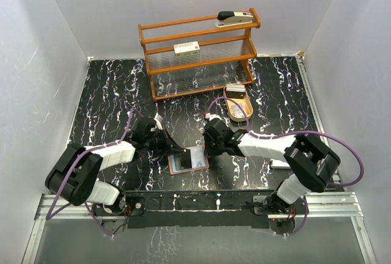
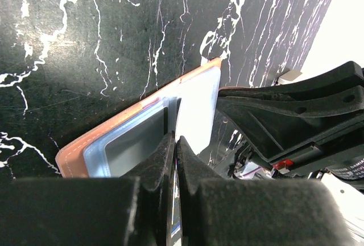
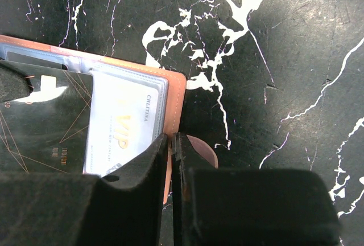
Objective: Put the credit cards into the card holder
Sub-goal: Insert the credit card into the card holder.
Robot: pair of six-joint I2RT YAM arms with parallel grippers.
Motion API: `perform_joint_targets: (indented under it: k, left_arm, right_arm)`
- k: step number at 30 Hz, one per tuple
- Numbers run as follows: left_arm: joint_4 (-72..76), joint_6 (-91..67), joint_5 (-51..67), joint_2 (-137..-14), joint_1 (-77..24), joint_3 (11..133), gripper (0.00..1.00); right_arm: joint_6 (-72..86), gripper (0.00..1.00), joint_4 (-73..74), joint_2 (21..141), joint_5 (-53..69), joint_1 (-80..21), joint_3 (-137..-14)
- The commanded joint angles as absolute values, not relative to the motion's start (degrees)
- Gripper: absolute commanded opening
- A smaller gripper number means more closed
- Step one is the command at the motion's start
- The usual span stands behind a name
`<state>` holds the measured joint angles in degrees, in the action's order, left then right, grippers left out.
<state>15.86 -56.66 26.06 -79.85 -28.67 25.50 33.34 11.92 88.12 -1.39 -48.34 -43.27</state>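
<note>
The reddish-brown card holder (image 1: 189, 159) lies open on the black marble table between the two grippers. My left gripper (image 1: 173, 147) is shut on a thin card (image 2: 197, 111), held edge-on at the holder's clear inner pocket (image 2: 128, 142). My right gripper (image 1: 206, 148) is shut on the holder's right edge (image 3: 176, 106), beside the rounded closing tab (image 3: 203, 150). In the right wrist view a pale VIP card (image 3: 122, 127) sits in the right-hand pocket. A dark card with thin gold lines (image 3: 48, 129) lies over the left half.
A wooden rack (image 1: 198, 53) stands at the back with a stapler (image 1: 235, 18) on top and a cream box (image 1: 187, 48) on its middle shelf. An oval wooden tray (image 1: 238, 106) lies in front of its right end. A pale flat thing (image 1: 280, 164) shows under the right arm.
</note>
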Motion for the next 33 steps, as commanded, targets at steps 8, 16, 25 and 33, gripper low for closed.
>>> perform_joint_targets:
  k: [8,16,25,33]
  left_arm:
    - [16.30,-57.69,25.92,-80.17,-28.68,25.11,0.00]
    - [13.55,-56.92,24.34,-78.66,-28.72,24.65,0.00]
    - [13.80,-58.00,23.39,-78.67,-28.71,23.60,0.00]
    - [13.67,-59.83,21.69,-78.66,-28.74,22.68,0.00]
  right_arm:
    - [33.05,0.08,12.27,88.38,-2.92,-48.51,-42.10]
    - [33.00,0.08,12.45,88.16,-3.11,-48.52,-42.27]
    - [32.96,0.08,12.71,88.17,-3.11,-48.52,-42.27]
    - [33.05,0.08,12.92,87.91,-2.96,-48.52,-42.28]
